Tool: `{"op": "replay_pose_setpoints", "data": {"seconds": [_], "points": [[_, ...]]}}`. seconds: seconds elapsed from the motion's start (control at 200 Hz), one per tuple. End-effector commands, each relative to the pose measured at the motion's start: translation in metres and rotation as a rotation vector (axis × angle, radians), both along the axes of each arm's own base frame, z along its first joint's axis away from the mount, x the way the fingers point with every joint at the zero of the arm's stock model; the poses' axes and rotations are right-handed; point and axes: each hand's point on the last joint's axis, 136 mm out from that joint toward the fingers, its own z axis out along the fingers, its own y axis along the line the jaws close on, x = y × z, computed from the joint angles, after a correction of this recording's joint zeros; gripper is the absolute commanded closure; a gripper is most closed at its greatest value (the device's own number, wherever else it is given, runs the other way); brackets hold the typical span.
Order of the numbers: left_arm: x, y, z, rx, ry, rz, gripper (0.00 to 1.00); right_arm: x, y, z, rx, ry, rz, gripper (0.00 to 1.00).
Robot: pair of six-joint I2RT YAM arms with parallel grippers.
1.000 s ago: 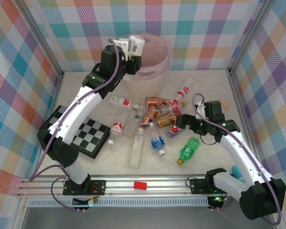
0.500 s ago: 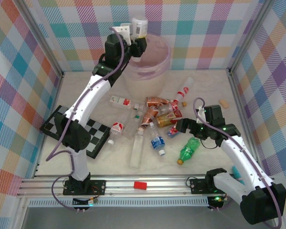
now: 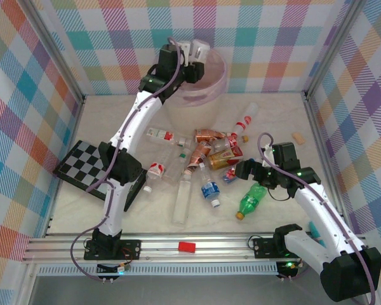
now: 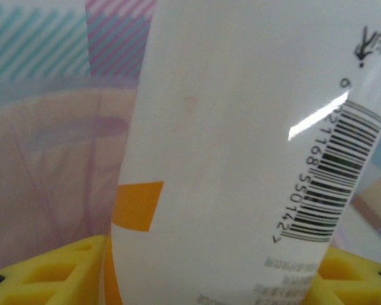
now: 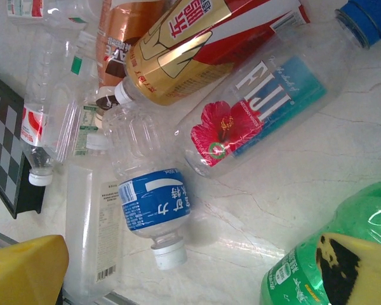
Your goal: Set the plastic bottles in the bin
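My left gripper [image 3: 193, 54] is shut on a white-labelled plastic bottle [image 3: 200, 47] held over the mouth of the bin [image 3: 219, 77]. In the left wrist view the bottle [image 4: 241, 146], with its barcode, sits between my yellow fingers [image 4: 44, 270], and the bin's pink liner [image 4: 51, 159] lies behind it. Several plastic bottles [image 3: 209, 149] lie in a heap mid-table. My right gripper [image 3: 244, 170] hangs open low over them, beside a green bottle [image 3: 251, 201]. The right wrist view has a blue-labelled bottle [image 5: 155, 203], a Fiji bottle [image 5: 260, 114] and the green bottle [image 5: 301, 270] under the open fingers [image 5: 25, 270].
A checkered board [image 3: 82, 162] lies at the left under the left arm. A tall clear bottle [image 3: 182, 200] lies near the front. A red block [image 3: 187, 246] sits on the front rail. A small beige piece [image 3: 298, 138] rests by the right wall.
The left arm has stretched further and swung right, carrying the white-labelled bottle from the bin's left rim to above its opening. The right arm has barely shifted.
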Motion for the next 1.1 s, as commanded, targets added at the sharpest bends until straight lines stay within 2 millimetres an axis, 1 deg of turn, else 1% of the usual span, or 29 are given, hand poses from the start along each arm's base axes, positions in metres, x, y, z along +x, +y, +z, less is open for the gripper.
{"op": "replay_pose_setpoints", "data": {"seconds": [0.0,0.07,0.11,0.18,0.235,0.32,0.405,0.495,0.555,0.68,0.755,0.81,0.86,0.95,1.035,1.095], "points": [[0.001,0.007,-0.007,-0.007,0.042,-0.008,0.65,0.001,-0.002,0.008,-0.01,-0.014,0.0,0.0],[0.005,0.008,-0.015,-0.013,0.059,-0.007,0.64,0.001,-0.002,0.006,-0.007,-0.007,-0.003,0.0],[0.007,0.009,-0.017,-0.017,0.063,-0.011,0.6,0.0,-0.002,0.005,-0.004,-0.002,-0.003,0.0],[0.007,0.008,-0.023,-0.014,0.076,-0.02,0.44,0.0,-0.002,0.006,-0.002,-0.006,-0.005,0.0],[0.008,0.009,-0.024,-0.008,0.075,-0.017,0.38,0.0,-0.003,0.006,-0.005,-0.007,-0.006,0.0],[0.008,0.009,-0.024,-0.008,0.076,-0.019,0.26,0.0,-0.003,0.006,-0.009,-0.008,-0.009,0.0],[0.007,0.009,-0.021,-0.012,0.072,-0.023,0.2,0.0,-0.003,0.005,-0.007,-0.003,-0.006,0.0],[0.004,0.008,-0.013,-0.024,0.061,-0.033,0.17,0.001,-0.002,0.005,-0.004,-0.003,-0.003,0.0],[0.002,0.007,-0.008,-0.037,0.054,-0.046,0.12,0.001,-0.002,0.006,0.0,0.0,-0.006,0.0],[-0.005,0.007,0.008,-0.053,0.034,-0.058,0.06,0.0,-0.002,0.007,0.003,0.002,-0.009,0.01],[-0.009,0.008,0.019,-0.06,0.016,-0.062,0.04,-0.001,-0.003,0.007,-0.002,0.008,-0.021,0.01],[-0.013,0.01,0.031,-0.069,-0.002,-0.063,0.04,-0.002,-0.007,0.006,-0.018,0.018,-0.043,0.01],[-0.017,0.011,0.042,-0.079,-0.022,-0.065,0.04,-0.004,-0.015,0.003,-0.051,0.043,-0.086,0.02],[-0.027,0.017,0.071,-0.107,-0.07,-0.063,0.04,-0.013,-0.035,-0.003,-0.139,0.101,-0.178,0.02],[-0.041,0.019,0.1,-0.137,-0.119,-0.079,0.06,-0.025,-0.054,-0.01,-0.229,0.155,-0.25,0.02],[-0.051,0.021,0.117,-0.157,-0.144,-0.089,0.06,-0.032,-0.061,-0.016,-0.262,0.191,-0.279,0.01]]}}
